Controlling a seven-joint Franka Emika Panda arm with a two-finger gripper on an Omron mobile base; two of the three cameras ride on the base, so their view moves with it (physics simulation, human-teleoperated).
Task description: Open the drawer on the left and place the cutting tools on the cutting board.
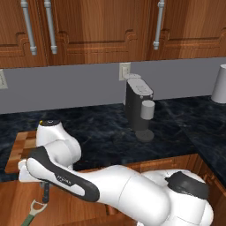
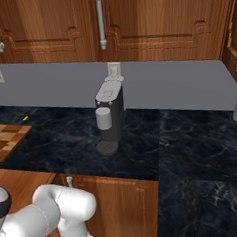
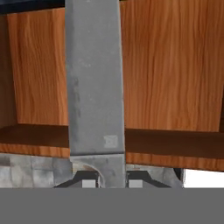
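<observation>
The wide reddish-brown wooden drawer [image 1: 66, 207] stands pulled open below the dark counter, its pale wood floor and walls surrounding the claw [image 3: 111, 183]. The large knife with a flat grey blade [image 3: 94, 78] stands up between the claw's fingertips, blade stretching straight away from them. The green-handled peeler with a pale metal head [image 1: 34, 212] lies on the drawer floor just beside the claw, and the checkered rectangular wooden cutting board [image 2: 6, 139] rests on the counter beyond it.

Warm reddish-brown wood with visible grain forms the cabinets [image 1: 88, 26] and the open drawer [image 3: 175, 74], smooth and lightly polished. The counter [image 2: 193, 150] is glossy black stone veined with blue, and the board [image 2: 6, 138] is matt checkered wood. The knife [image 3: 94, 78] blade is dull, scuffed grey metal; the peeler [image 1: 34, 212] has a pale metal head.
</observation>
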